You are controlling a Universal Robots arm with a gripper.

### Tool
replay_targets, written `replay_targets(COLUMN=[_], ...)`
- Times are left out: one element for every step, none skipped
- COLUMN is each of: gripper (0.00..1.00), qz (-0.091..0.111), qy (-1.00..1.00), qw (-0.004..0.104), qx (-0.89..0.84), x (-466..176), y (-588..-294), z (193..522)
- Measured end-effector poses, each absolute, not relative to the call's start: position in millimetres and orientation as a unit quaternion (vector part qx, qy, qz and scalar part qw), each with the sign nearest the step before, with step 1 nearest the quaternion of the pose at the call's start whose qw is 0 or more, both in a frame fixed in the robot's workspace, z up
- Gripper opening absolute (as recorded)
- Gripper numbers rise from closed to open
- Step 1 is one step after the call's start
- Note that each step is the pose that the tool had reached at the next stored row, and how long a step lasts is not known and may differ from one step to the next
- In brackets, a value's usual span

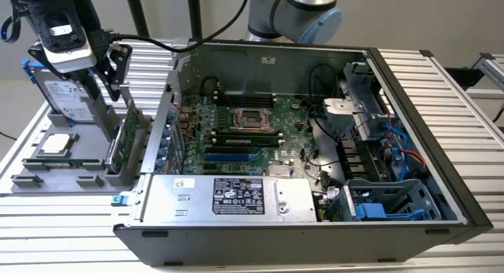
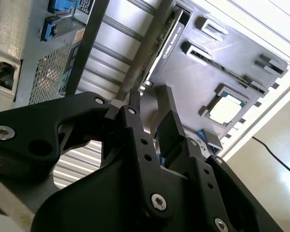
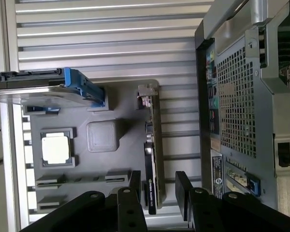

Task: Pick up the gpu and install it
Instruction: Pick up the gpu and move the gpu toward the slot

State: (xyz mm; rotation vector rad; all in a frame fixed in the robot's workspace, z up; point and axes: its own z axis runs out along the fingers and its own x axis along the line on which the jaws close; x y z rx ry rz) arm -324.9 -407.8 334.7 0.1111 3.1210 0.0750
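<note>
The gpu [image 1: 128, 134] stands on edge in a slot of the grey holder tray [image 1: 47, 186], at the exterior view's left beside the open computer case. In the first wrist view the gpu [image 3: 152, 164] appears edge-on, a thin black and green strip. My gripper [image 1: 115, 69] hangs open above the card's top edge, holding nothing. In both wrist views its two black fingers [image 3: 134, 186] stand apart on either side of the card's line. The second wrist view has the gripper [image 2: 150, 115] in front and the gpu [image 2: 168, 41] beyond it.
The tray also holds a silver hard drive with a blue frame [image 1: 67, 99], a processor chip [image 1: 56, 144] and a memory stick [image 1: 63, 163]. The open case [image 1: 409, 108] shows the motherboard [image 1: 244, 131] with blue slots [image 1: 228, 158] and a power supply [image 1: 228, 196] at its near wall.
</note>
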Motion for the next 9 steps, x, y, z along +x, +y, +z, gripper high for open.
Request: replay_targets(gripper=[1.0,1.0,1.0,1.0,1.0,1.0,1.0,1.0,1.0], qz=[0.024,0.024,0.024,0.024,0.024,0.024,0.024,0.024,0.024], qy=[0.999,0.999,0.999,0.999,0.999,0.999,0.999,0.999,0.999], qw=[0.009,0.009,0.009,0.009,0.009,0.009,0.009,0.009,0.009], qx=[0.036,0.036,0.036,0.036,0.036,0.036,0.036,0.036,0.036], x=[-324.9,-324.9,-324.9,-324.9,-324.9,-324.9,-324.9,-324.9,-324.9], y=[-407.8,-407.9,-408.0,-408.2,-408.4,-408.6,-408.8,-409.0,-409.1], z=[333.9,333.2,332.5,331.9,331.2,330.6,330.0,329.4,328.7])
